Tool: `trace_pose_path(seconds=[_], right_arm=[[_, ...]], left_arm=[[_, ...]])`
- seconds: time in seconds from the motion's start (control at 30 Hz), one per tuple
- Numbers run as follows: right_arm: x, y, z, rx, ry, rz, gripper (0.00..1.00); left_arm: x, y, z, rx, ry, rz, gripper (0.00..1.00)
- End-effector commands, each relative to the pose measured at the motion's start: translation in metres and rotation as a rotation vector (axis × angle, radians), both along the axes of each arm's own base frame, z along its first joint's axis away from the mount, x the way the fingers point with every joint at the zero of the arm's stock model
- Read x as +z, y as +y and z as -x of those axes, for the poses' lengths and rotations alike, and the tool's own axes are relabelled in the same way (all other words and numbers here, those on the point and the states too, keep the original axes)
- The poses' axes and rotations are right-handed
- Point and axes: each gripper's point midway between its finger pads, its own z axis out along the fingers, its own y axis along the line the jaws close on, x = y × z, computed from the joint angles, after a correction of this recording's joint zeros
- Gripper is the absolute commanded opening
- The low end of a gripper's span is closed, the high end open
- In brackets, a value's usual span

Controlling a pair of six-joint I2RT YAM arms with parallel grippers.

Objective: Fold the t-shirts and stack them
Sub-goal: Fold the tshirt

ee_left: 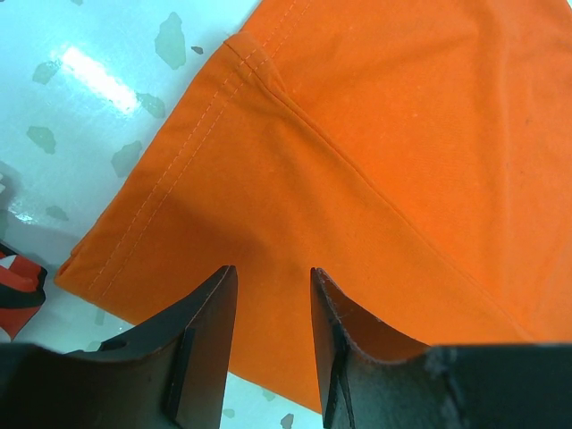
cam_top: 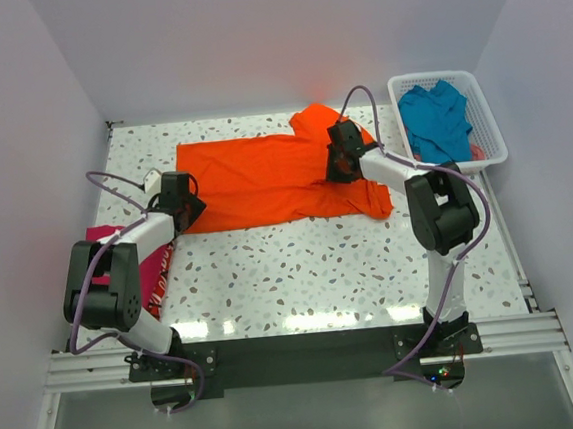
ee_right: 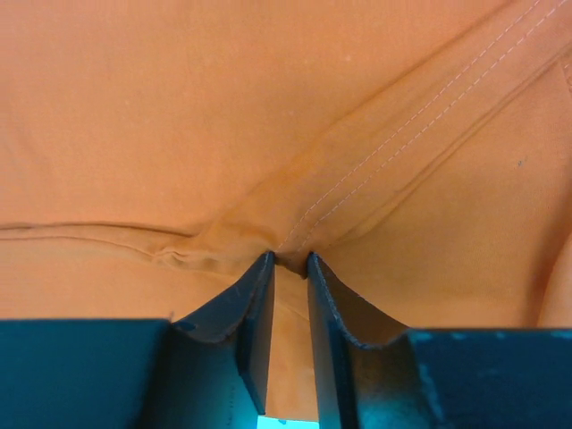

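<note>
The bright orange t-shirt [cam_top: 264, 181] lies spread flat across the back half of the table, one sleeve pointing to the far wall. My left gripper [cam_top: 191, 211] is at its near left corner; in the left wrist view the jaws [ee_left: 273, 277] stand apart over flat orange cloth [ee_left: 402, 134] beside the hem, pinching nothing. My right gripper [cam_top: 335, 170] is at the sleeve seam; its jaws [ee_right: 290, 259] are nearly together, with a puckered fold of orange cloth [ee_right: 179, 116] caught between the tips. A magenta-pink t-shirt [cam_top: 155, 276] lies under my left arm. A teal-blue t-shirt [cam_top: 437, 121] sits in the basket.
The white lattice basket [cam_top: 491, 141] stands at the back right corner, close to my right arm. The speckled tabletop [cam_top: 351, 259] shows bare in front of the orange shirt. Walls close in on the left, back and right.
</note>
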Motion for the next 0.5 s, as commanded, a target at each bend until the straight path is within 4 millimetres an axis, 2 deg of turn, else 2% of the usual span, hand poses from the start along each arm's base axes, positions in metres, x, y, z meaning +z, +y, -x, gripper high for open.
trace_pose_path(seconds=[0.0,0.2,0.47], right_arm=[[0.021,0.002,-0.023,-0.024,-0.081,-0.013,0.24],[0.022,0.004,-0.028,-0.022,-0.081,-0.011,0.13],[0.026,0.007,-0.034,-0.015,-0.088,-0.012,0.11]], left_arm=[[0.007,0.005,-0.008,0.011,-0.04,-0.03,0.43],[0.005,0.005,-0.009,0.008,-0.035,-0.032,0.43],[0.004,0.008,-0.008,0.011,-0.026,-0.037,0.42]])
